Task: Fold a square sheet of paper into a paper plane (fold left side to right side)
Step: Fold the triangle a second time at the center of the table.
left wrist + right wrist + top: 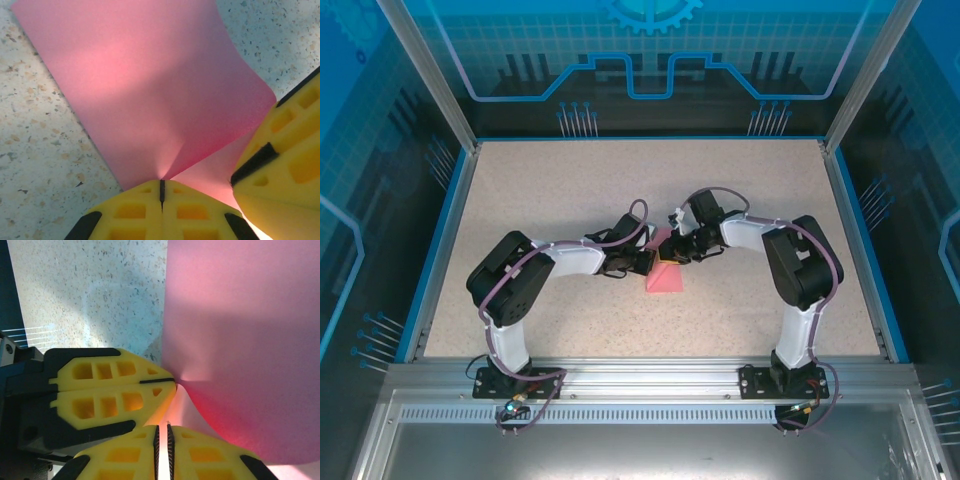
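The square sheet of paper point(666, 277) is pink and lies mid-table, lifted near its middle where both grippers meet. My left gripper point(646, 262) comes in from the left. In the left wrist view it point(161, 186) is shut on the paper's point(150, 90) near edge, which puckers into a crease at the pinch. My right gripper point(678, 250) comes in from the right. Its pads point(162, 434) stand a narrow slit apart with a lifted layer of the paper point(240, 340) running down between them. The two grippers' yellow fingers point(115, 390) nearly touch.
The speckled beige table point(570, 190) is bounded by a blue rim point(438, 240) and metal frame posts. An aluminium rail point(640, 375) carries both arm bases at the near edge. Bare tabletop lies all around the paper.
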Tool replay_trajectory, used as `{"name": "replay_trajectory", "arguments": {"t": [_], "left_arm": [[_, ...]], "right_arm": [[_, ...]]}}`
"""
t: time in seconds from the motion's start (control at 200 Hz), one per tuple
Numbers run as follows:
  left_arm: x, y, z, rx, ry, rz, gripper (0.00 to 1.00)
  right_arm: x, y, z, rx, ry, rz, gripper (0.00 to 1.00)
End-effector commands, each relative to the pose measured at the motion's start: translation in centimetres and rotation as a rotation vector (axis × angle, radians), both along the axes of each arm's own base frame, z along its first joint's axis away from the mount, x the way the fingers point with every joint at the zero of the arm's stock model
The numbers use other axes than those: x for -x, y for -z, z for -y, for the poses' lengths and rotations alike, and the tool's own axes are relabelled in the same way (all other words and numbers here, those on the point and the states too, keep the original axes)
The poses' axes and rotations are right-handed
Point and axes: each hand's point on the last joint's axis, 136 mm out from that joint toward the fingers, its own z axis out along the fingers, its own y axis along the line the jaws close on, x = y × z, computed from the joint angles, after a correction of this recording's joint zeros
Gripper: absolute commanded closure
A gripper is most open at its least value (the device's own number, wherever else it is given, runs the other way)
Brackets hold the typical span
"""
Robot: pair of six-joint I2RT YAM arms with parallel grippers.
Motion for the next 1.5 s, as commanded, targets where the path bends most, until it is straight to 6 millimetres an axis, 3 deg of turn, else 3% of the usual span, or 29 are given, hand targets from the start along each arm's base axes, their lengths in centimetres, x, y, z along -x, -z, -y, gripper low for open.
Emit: {"name": "replay_trajectory", "arguments": {"t": [0.0,1.035,1.21,1.496], "left_arm": [[1.0,1.9,-0.5,-0.029,0.018,-0.058,1.0],[1.1,2.0,-0.6,-0.052,0.028,-0.06,1.0],[1.0,0.4,-0.3,-0.024,0.028,-0.04,0.98],[0.9,-4.5,-0.1,0.044,0.012,0.024,0.74]], "right_arm": [[0.1,0.4,-0.3,0.013,-0.015,-0.012,0.85],[1.2,4.0,2.4,0.209,-0.029,-0.049,0.85],[1.7,4.8,2.8,0.234,-0.026,-0.083,0.85],[2.2,5.4,3.1,0.247,-0.025,-0.104,0.85]]}}
